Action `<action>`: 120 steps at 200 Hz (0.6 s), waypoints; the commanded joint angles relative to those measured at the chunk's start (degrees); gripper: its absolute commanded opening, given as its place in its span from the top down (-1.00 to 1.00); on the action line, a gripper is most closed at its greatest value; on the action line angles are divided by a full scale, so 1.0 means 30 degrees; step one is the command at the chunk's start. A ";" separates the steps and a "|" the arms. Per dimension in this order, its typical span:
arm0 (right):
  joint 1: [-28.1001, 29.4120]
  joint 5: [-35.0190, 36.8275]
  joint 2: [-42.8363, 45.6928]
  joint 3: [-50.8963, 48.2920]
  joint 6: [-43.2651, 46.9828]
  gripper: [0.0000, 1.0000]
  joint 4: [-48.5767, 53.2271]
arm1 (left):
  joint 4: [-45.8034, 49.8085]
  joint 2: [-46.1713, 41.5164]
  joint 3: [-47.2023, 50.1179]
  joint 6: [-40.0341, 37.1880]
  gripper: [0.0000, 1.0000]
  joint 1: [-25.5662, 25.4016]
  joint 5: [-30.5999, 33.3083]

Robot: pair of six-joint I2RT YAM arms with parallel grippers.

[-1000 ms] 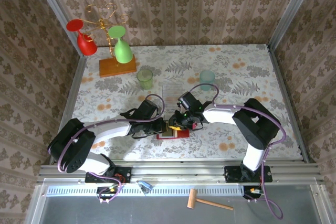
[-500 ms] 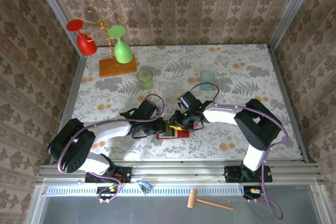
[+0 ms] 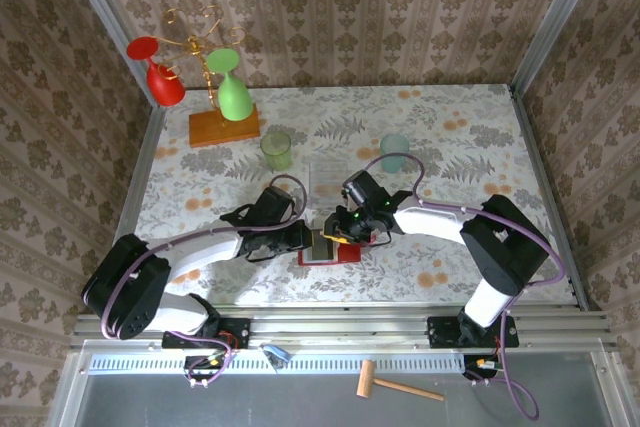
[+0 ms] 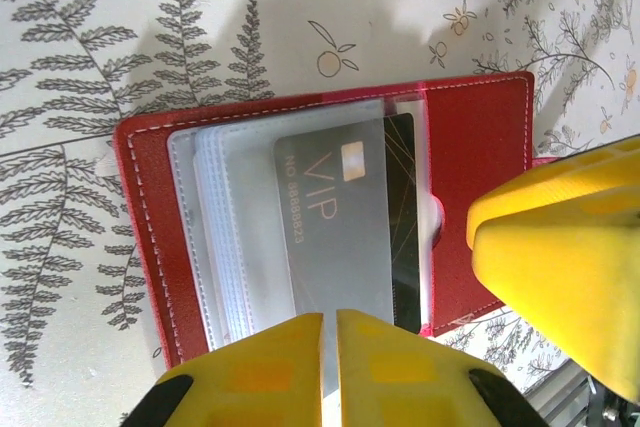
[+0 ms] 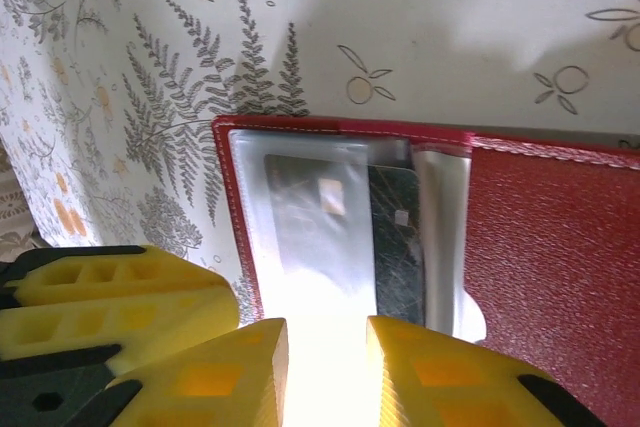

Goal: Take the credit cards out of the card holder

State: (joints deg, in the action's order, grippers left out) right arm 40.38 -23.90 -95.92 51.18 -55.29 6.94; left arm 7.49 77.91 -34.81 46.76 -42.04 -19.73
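Note:
The red card holder (image 4: 480, 167) lies open on the leaf-patterned table, its clear pockets facing up. A grey credit card marked VIP (image 4: 335, 217) sticks out of a pocket, with a dark credit card (image 4: 402, 237) under it. My left gripper (image 4: 330, 347) is slightly open over the grey card's near edge. My right gripper (image 5: 327, 367) stands over the pockets with its jaws a little apart; glare hides what lies between them. One of its fingers (image 4: 560, 257) is above the holder's red flap. From above, both grippers meet at the card holder (image 3: 340, 255).
A clear plastic box (image 3: 328, 175) lies just beyond the grippers. A green cup (image 3: 276, 150) and a pale cup (image 3: 394, 147) stand behind it. A stand with a red and a green glass (image 3: 215, 87) is at the back left. Walls close three sides.
The left arm has leaned a little to the left. The right arm's elbow has shifted slightly right. Both grippers stay at the holder.

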 commanded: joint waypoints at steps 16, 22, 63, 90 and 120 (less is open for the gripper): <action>-0.0216 -0.0287 0.0090 -0.0877 -0.0086 0.49 -0.0776 | -0.0229 0.0908 -0.0640 -0.0706 0.77 0.0061 -0.0920; -0.0247 -0.0345 0.0087 -0.0975 -0.0183 0.49 -0.0980 | -0.0471 0.1034 -0.0622 -0.0698 0.77 0.0053 -0.1078; -0.0366 -0.1257 -0.0147 -0.1776 -0.0635 0.49 -0.2761 | -0.0658 0.1649 -0.0512 -0.0719 0.92 -0.0002 -0.1079; -0.0394 -0.1125 -0.0235 -0.1941 -0.0638 0.50 -0.2733 | -0.0422 0.1716 -0.0388 -0.0719 0.96 -0.0017 -0.0896; -0.0542 -0.1113 -0.0008 -0.2347 -0.0468 0.49 -0.3113 | -0.0305 0.1943 -0.0289 -0.0819 0.97 0.0010 -0.0773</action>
State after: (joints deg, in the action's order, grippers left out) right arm 39.33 -26.20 -95.96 45.80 -56.42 -0.82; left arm 6.00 82.59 -35.68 45.76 -42.00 -22.06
